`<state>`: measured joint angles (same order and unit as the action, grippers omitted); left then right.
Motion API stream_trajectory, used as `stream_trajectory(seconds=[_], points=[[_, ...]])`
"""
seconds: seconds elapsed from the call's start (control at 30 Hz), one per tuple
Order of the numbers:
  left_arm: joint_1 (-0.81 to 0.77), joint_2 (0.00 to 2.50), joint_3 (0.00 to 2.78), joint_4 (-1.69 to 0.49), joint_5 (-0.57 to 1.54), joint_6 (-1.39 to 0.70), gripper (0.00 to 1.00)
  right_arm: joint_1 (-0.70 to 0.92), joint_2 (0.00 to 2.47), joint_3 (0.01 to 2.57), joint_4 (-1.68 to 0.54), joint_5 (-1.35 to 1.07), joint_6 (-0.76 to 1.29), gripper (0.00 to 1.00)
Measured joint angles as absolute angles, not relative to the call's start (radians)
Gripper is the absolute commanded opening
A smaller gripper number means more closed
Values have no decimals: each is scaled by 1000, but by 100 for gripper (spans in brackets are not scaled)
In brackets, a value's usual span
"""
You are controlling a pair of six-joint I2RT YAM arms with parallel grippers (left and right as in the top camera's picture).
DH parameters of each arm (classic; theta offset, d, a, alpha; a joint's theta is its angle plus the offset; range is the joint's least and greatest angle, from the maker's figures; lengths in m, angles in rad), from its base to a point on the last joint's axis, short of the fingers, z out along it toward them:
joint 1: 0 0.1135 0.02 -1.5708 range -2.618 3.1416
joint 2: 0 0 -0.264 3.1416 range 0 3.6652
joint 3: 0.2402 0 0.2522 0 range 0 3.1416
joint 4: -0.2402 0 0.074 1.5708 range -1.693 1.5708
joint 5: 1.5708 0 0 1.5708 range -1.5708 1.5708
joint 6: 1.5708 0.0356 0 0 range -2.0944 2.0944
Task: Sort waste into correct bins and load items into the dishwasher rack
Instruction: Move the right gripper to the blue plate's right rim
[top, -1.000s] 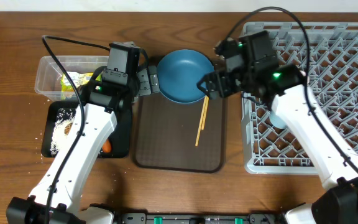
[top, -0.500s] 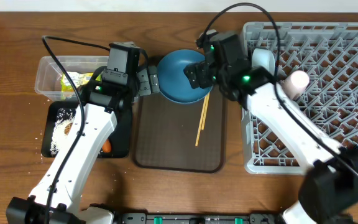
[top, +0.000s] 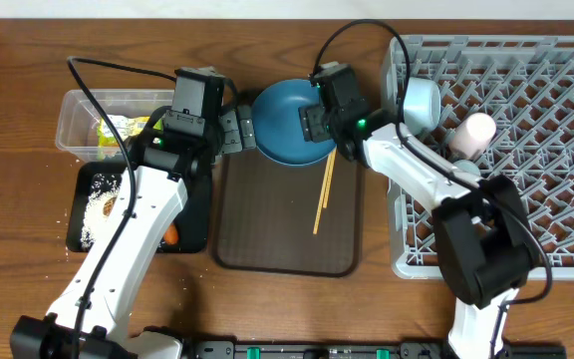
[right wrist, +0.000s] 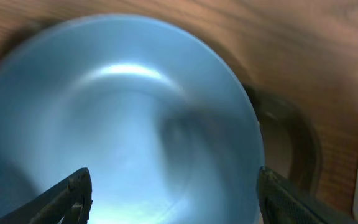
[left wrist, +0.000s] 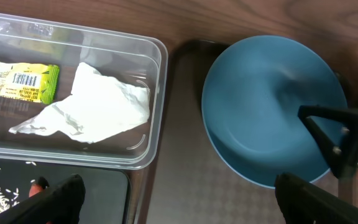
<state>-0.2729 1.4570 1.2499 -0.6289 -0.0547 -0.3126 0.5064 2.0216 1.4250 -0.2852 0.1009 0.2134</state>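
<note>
The blue plate (top: 282, 125) rests on the far end of the brown serving tray (top: 267, 234). My right gripper (top: 312, 123) hovers open over the plate's right half. In the right wrist view the plate (right wrist: 123, 118) fills the frame between the spread fingers of that gripper (right wrist: 173, 199), which hold nothing. My left gripper (top: 235, 131) stands wide open at the plate's left rim; seen from the left wrist, the gripper (left wrist: 179, 199) is empty over the tray. The chopsticks (top: 324, 195) lie on the tray. The clear tub (left wrist: 157, 68) holds the wrapper (left wrist: 23, 82) and the napkin (left wrist: 98, 102).
The black tray (top: 192, 214), left of the serving tray, holds rice (top: 98, 204) and a carrot stick (top: 170, 235). The grey dishwasher rack (top: 526, 199) fills the right side, with a pink cup (top: 476, 130) and a light blue bowl (top: 422, 100) in it. Rice grains dot the black tray at left.
My right arm has swung left from the rack's edge to above the blue plate, and its jaws have narrowed a little. The left arm has not moved.
</note>
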Motion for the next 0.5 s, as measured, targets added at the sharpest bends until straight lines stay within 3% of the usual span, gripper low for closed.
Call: stream_trajectory(seconds=[0.27,0.5], points=[[-273,1457,1250,-628,-55,-313,98,506,2060,1425,-279,152,238,70],[-273,1457,1250,-629,-55,-313,98,507,2060,1425,-279,174,267,70]])
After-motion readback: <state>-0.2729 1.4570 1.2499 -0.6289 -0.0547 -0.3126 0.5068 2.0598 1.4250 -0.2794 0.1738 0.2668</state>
